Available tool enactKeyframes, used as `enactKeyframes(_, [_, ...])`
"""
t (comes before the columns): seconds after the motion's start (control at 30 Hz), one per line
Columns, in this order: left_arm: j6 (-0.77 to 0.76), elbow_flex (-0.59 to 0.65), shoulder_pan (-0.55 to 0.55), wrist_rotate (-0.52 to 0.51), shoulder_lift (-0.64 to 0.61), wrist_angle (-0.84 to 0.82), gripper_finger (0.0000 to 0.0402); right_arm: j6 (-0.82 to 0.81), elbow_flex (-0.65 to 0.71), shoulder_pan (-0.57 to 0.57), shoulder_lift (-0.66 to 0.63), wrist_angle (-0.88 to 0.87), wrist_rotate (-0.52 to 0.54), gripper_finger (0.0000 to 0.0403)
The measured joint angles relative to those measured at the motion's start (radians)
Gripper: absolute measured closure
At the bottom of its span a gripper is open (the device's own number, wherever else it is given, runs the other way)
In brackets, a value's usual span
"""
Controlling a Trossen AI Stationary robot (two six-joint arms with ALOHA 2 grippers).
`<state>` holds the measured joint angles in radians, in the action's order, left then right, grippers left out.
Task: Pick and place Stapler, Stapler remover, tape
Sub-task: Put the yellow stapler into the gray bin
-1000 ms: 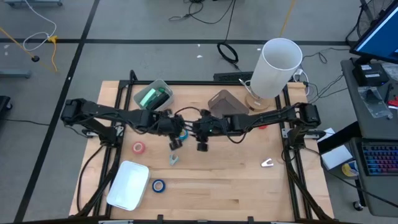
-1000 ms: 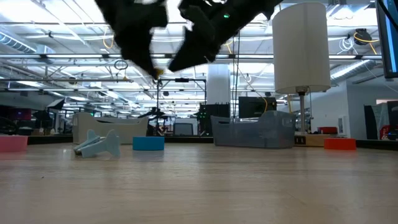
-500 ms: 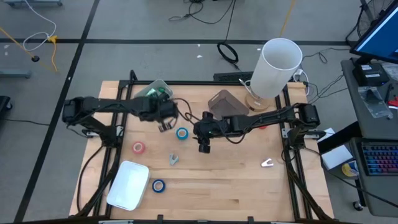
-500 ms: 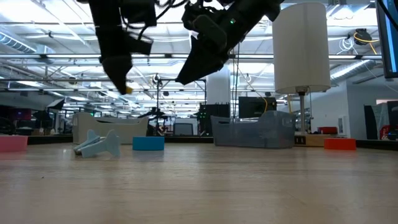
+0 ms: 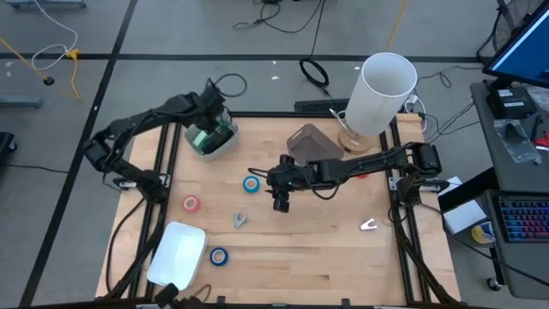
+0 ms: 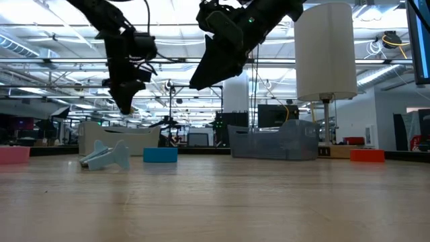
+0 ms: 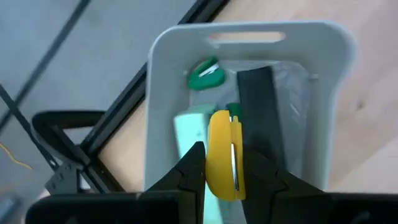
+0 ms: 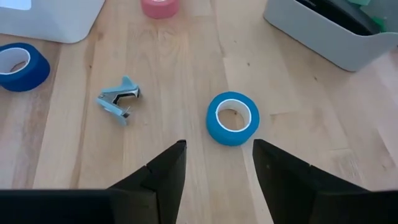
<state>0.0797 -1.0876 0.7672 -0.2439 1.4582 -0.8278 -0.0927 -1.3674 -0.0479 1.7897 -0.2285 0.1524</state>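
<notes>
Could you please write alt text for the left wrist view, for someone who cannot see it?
The left gripper holds a yellow stapler between its dark fingers, above an open grey bin. The bin already holds a green item, a pale mint object and a black object, and it sits at a wooden table's edge.

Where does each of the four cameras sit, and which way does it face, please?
High view: overhead, straight down on the table; both arms show.
Low view: table height, level toward the room; both arms hang from above.
Left wrist view: above the grey bin; the left gripper holds a yellow stapler.
Right wrist view: looks down on the bare wood; the right gripper is open.
Shared: the blue tape roll in the right wrist and high views.
</notes>
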Motion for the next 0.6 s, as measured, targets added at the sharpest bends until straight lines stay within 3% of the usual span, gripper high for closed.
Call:
enactKeyframes(0.17, [0.004, 0.015, 0.066, 0.044, 0.0, 0.015, 0.0335, 0.0, 0.0, 0.001, 0.0, 0.009, 0.0, 0.0219])
enactKeyframes(0.43, [-0.006, 0.049, 0.068, 0.072, 0.048, 0.091, 0.0333, 0.0, 0.0, 0.002, 0.0, 0.032, 0.0, 0.0218])
enactKeyframes(0.6, [-0.05, 0.049, 0.068, 0.1, 0.107, 0.126, 0.0303, 0.0, 0.0, 0.002, 0.0, 0.03, 0.0, 0.0219])
